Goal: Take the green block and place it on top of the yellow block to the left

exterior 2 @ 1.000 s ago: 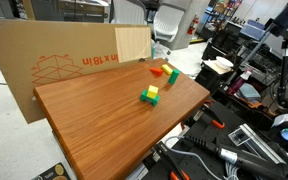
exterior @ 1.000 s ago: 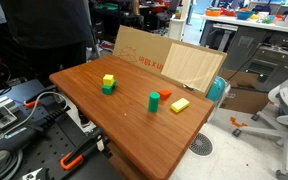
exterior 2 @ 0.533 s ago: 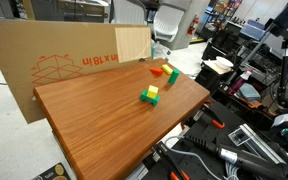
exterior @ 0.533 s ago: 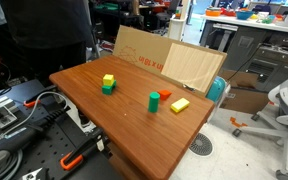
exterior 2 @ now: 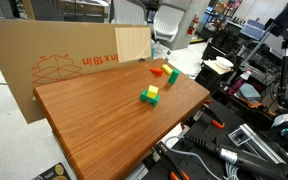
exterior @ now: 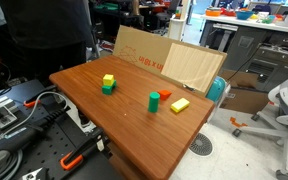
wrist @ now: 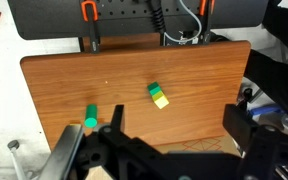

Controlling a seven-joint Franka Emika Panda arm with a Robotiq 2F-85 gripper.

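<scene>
The tall teal-green block (exterior: 154, 102) stands upright on the wooden table (exterior: 124, 125), next to a red block (exterior: 165, 96) and a flat yellow block (exterior: 180, 104). It also shows in an exterior view (exterior 2: 173, 76) and in the wrist view (wrist: 90, 119). The yellow cube (exterior: 108, 79) touches a squat brighter-green block (exterior: 107, 89) further along the table, as both the exterior view (exterior 2: 153, 92) and the wrist view (wrist: 161, 101) show. My gripper (wrist: 176, 125) is open and empty, high above the table. It shows in only one of the exterior views.
A cardboard box (exterior: 144, 55) stands against the table's back edge and also shows in an exterior view (exterior 2: 64, 60). Cables and tools (exterior: 24, 130) lie beside the table. An office chair (exterior: 284, 110) stands off to one side.
</scene>
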